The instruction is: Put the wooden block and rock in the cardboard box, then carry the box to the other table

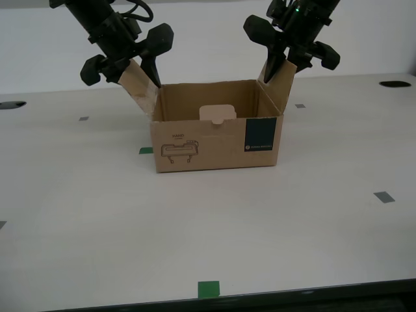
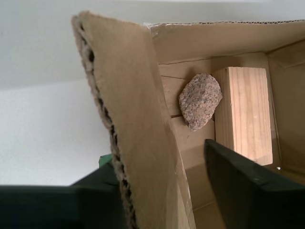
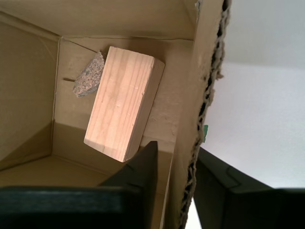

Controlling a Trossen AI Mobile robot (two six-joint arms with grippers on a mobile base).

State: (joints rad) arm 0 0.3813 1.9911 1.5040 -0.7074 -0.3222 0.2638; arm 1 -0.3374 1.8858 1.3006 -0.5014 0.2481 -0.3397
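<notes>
hidden: rock (image 3: 89, 76) partly behind wooden block (image 3: 124, 102) | label (image 1: 260, 135) text: too small

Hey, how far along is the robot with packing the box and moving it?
Packing looks done: the wooden block and the rock both lie inside the cardboard box. In hand: my first gripper and my second gripper each clamp a raised side flap. Left: carrying it over; the box still sits on the pale table, and the other table is not in view.
</notes>
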